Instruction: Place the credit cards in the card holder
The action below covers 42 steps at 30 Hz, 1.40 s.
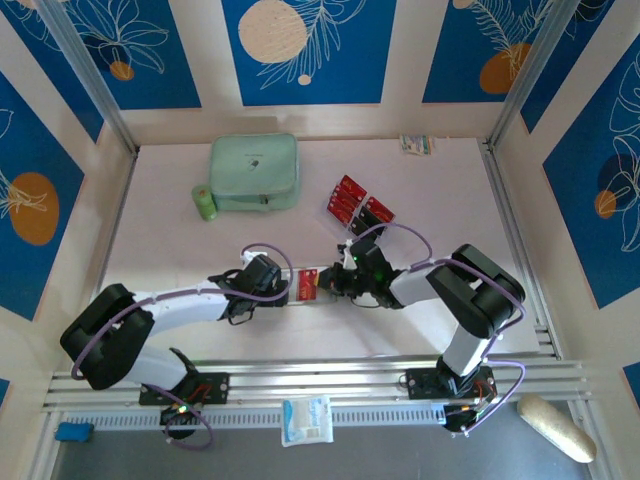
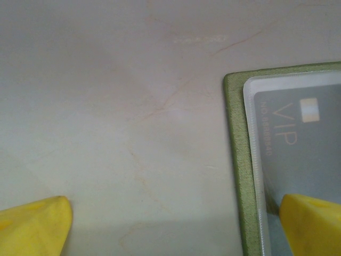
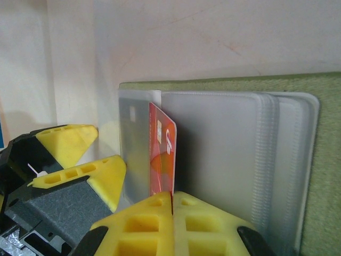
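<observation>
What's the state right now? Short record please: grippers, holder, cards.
left gripper: open, one finger over a sleeve of the card holder
right gripper: shut on a red card, held edge-on among the clear sleeves
card holder: lying open, grey VIP card inside a sleeve
loose cards: red, on the table beyond the holder

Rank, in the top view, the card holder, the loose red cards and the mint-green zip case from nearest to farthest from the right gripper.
1. card holder, just left of the right gripper
2. loose red cards, farther back, slightly right
3. mint-green zip case, far back on the left
</observation>
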Tool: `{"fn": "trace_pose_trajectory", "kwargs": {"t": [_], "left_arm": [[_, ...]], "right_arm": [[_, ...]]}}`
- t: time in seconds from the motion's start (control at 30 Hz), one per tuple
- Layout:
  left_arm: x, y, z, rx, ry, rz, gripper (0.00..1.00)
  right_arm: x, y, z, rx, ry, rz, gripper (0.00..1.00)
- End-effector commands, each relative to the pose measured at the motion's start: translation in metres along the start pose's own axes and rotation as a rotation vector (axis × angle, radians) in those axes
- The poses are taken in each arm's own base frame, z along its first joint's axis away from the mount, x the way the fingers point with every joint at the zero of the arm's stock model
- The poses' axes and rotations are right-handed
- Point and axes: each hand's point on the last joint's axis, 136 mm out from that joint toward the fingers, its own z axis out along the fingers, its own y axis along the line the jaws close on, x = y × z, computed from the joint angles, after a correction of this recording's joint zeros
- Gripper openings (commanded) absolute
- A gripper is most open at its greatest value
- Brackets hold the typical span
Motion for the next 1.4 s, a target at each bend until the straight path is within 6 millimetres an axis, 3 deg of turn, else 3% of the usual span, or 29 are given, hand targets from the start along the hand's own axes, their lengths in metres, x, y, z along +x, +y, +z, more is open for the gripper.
{"fn": "trace_pose_trajectory", "kwargs": {"t": [0.0, 0.47, 0.53, 0.63, 0.8, 0.93, 1.13, 1.37], "left_arm": [[0.002, 0.005, 0.004, -0.013, 0.001, -0.012, 1.00], [-0.013, -0.001, -0.008, 0.016, -0.038, -0.026, 1.00], [-0.014, 0.000, -0.011, 0.015, -0.042, -0.029, 1.00], [-0.014, 0.004, -0.013, 0.006, -0.044, -0.037, 1.00], [-0.005, 0.012, -0.010, -0.004, -0.030, -0.050, 1.00], [0.002, 0.016, -0.004, -0.017, -0.013, -0.056, 1.00], [0.008, 0.023, 0.000, -0.042, -0.006, -0.055, 1.00], [0.008, 0.024, 0.001, -0.044, -0.009, -0.053, 1.00]], "right_arm": [[0.013, -0.004, 0.006, 0.025, 0.072, 0.017, 0.00], [0.025, -0.006, 0.023, 0.101, 0.198, 0.018, 0.00], [0.026, -0.006, 0.022, 0.117, 0.216, 0.010, 0.07], [0.024, -0.001, 0.015, 0.120, 0.222, -0.019, 0.29], [0.015, 0.009, -0.002, 0.138, 0.212, -0.073, 0.35], [0.009, 0.020, -0.007, 0.148, 0.210, -0.128, 0.31], [0.003, 0.031, 0.002, 0.160, 0.222, -0.184, 0.12], [0.006, 0.028, 0.020, 0.175, 0.251, -0.192, 0.09]]}}
